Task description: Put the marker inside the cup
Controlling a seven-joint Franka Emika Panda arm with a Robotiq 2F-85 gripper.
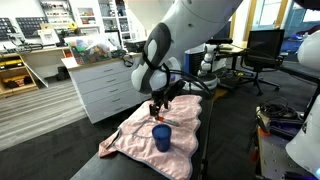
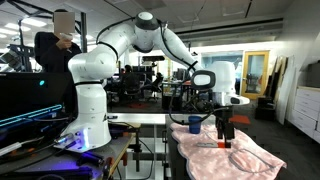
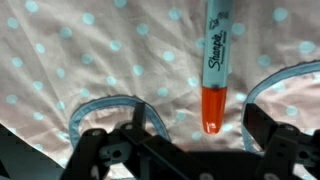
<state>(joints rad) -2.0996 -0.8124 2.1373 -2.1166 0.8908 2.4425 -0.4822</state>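
- Gripper [image 3: 180,140] sits at the near edge of the wrist view, jaws spread wide with nothing in them.
- marker [image 3: 217,70] lies flat on the pink dotted cloth [image 3: 80,60], orange cap end between the jaws.
- blue cup [image 1: 162,137] stands upright on the cloth, near the gripper but not touching it.

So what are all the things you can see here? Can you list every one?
marker: one, red-orange cap, lying on the cloth below the gripper
cup: one, blue, standing on the cloth near the marker
cloth: one, pink with pale blue dots, spread beneath cup and marker
drawer cabinet: one, white, in the background
person: one, dark top, standing in the background
robot arm: one, white, reaching over the cloth
gripper: one, black, open, just above the marker
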